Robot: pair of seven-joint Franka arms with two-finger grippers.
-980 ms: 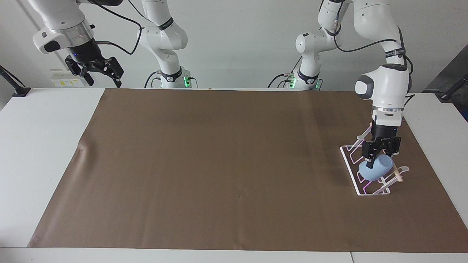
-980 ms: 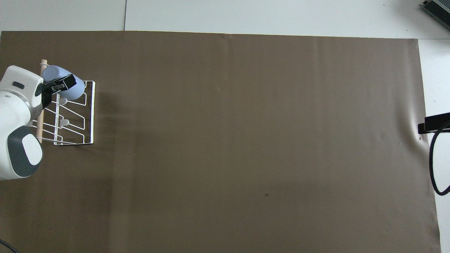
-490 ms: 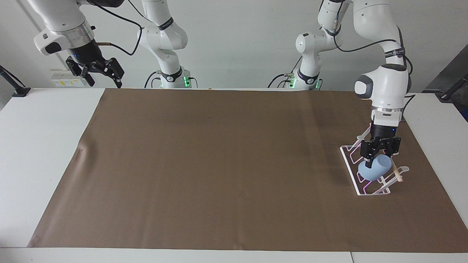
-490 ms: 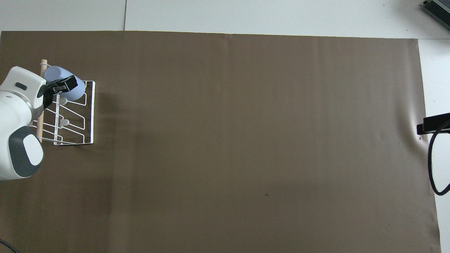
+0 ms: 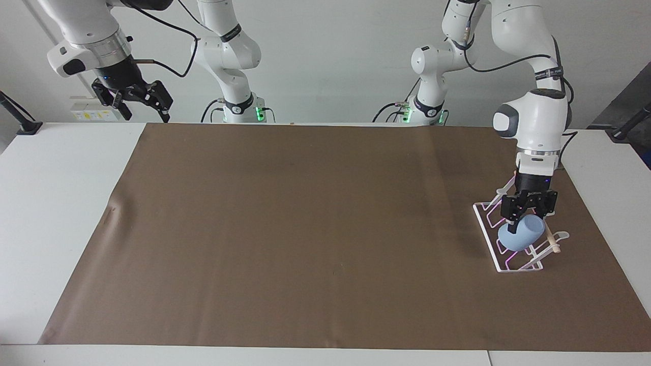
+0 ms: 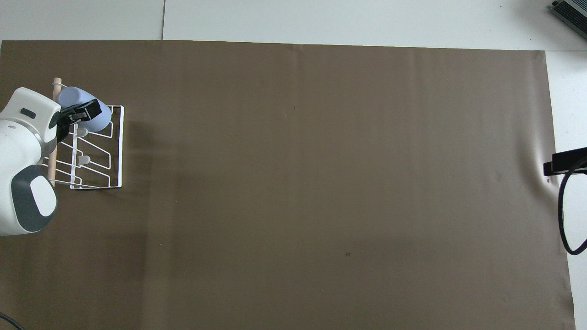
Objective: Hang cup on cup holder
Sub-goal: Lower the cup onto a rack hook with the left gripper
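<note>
1. Looking at the left arm's end of the worktop (image 5: 61,203), I have the left gripper (image 5: 520,224) down on the cup (image 5: 524,235), its fingers clenched on the light-blue wall.
2. I see the cup lying tilted on the cup holder (image 5: 501,264), at the part of the rack farthest from the robots, its rim toward the right arm's end and its rounded base toward the wooden dowel (image 5: 552,244).
3. From overhead, the cup (image 6: 98,120) sits over the rack's farthest prong, with the left gripper (image 6: 80,113) crossing it and the dowel (image 6: 52,165) running along the rack's outer edge.
4. The cup holder (image 6: 120,151) stands on the brown mat (image 5: 305,229); its two nearer prongs (image 6: 84,159) are bare, just beside the gripper.
5. I keep the right gripper (image 5: 135,101) waiting high over the worktop at the right arm's end, fingers released and holding nothing.
6. A black cable (image 6: 566,220) loops at the mat's edge, well apart from the rack.
</note>
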